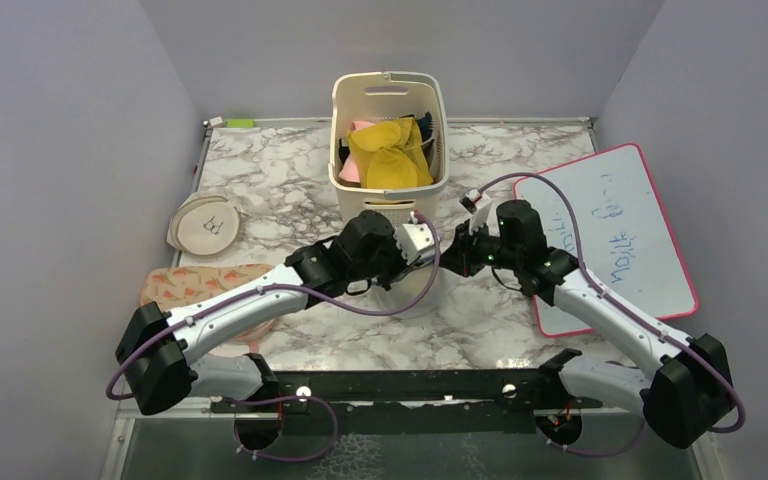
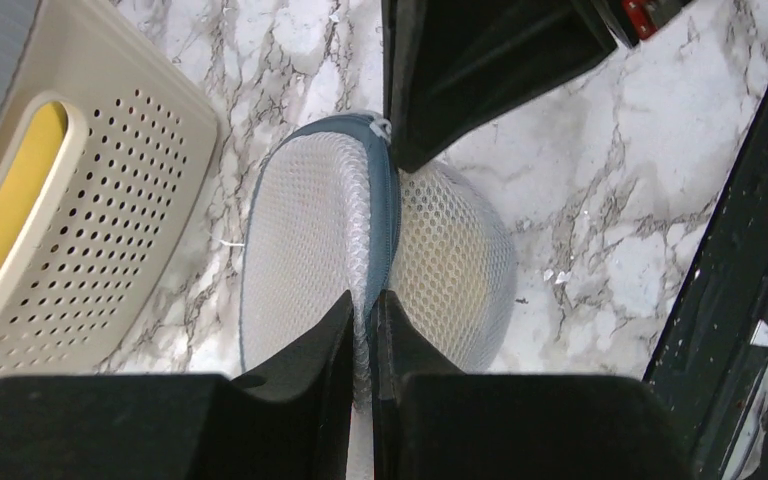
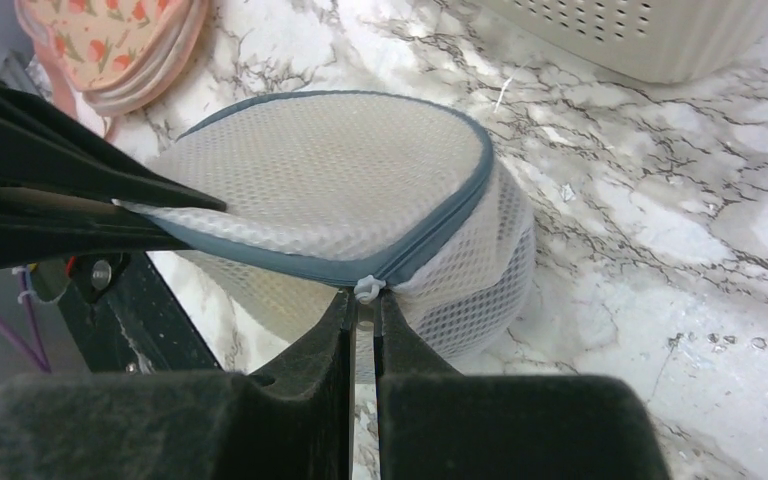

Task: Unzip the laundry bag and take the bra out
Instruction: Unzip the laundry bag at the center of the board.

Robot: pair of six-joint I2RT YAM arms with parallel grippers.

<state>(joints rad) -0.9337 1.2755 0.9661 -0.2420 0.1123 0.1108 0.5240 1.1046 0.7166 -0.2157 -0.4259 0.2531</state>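
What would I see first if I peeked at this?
The left gripper and right gripper both pinch the rim of a round white mesh bag in the middle of the marble table. Behind it, a cream basket holds a bright yellow cloth.

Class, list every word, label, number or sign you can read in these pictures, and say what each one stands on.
Whiteboard: blue handwriting, turned sideways, too faint and blurred to read.
Pouch: a dark emblem, too small to read.
Basket: no text to be seen.
Laundry bag: no text to be seen.
No text can be read with certainty in any view.
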